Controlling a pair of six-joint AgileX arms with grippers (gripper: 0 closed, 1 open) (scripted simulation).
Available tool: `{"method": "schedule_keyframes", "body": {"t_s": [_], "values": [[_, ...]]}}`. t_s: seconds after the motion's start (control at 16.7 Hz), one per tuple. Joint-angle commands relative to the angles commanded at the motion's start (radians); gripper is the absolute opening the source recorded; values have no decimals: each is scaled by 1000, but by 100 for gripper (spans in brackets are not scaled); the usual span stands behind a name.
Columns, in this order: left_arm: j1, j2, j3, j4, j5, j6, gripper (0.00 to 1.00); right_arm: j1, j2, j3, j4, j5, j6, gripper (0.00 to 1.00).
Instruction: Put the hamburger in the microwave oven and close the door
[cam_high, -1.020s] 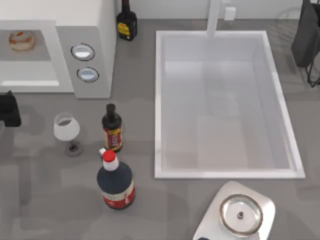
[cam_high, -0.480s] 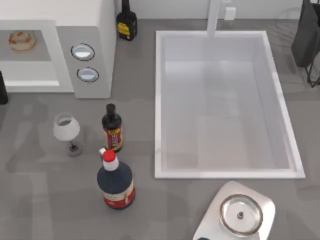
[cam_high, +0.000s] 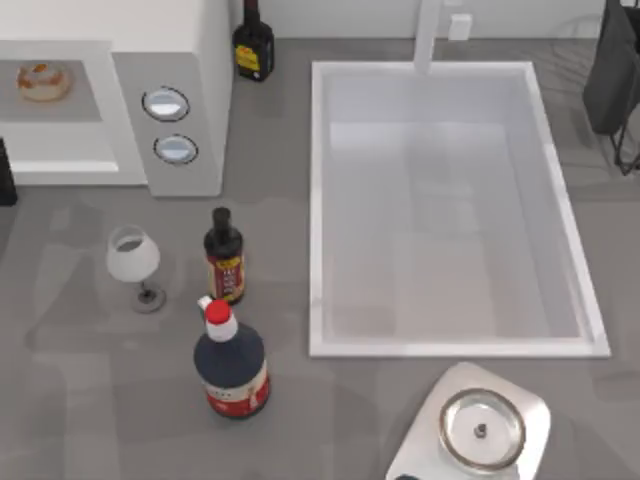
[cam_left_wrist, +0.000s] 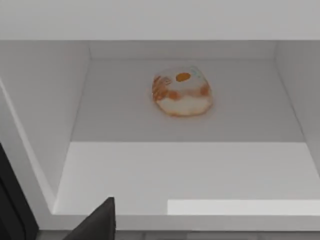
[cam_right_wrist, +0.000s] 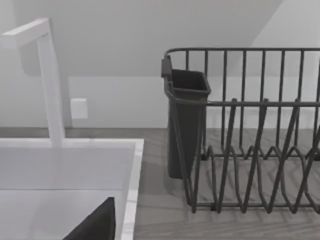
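My left gripper (cam_high: 5, 175) is at the left front corner of the microwave oven (cam_high: 185, 60), just outside the opening. I cannot tell if it is open or closed. It holds nothing that I can see.

The hamburger (cam_left_wrist: 182, 94) is apart from the gripper, deeper inside the microwave oven. It lies on the floor of the cavity, close to the back wall and about in the middle between the side walls. It is a small round bun, pale tan, with orange and reddish patches and a white band at the side.

The door (cam_high: 60, 160) is open and stands as a dark panel at the left side of the cavity.

My right arm (cam_high: 612, 70) is parked far from the microwave oven, beyond the sink (cam_high: 320, 200), and I cannot tell its gripper's state either.
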Motion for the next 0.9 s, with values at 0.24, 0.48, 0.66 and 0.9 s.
{"method": "schedule_keyframes", "body": {"t_s": [0.24,0.48,0.66,0.9], "values": [[-55,-176,-68,-49,-3,-4,100,0,0,0,0,0,0,100],[-112,-454,-192,-147,-30,-24,100,0,0,0,0,0,0,100],[-141,-709,-309,-240,-72,-48,100,0,0,0,0,0,0,100],[-169,-1041,-445,-346,-139,-77,100,0,0,0,0,0,0,100]]}}
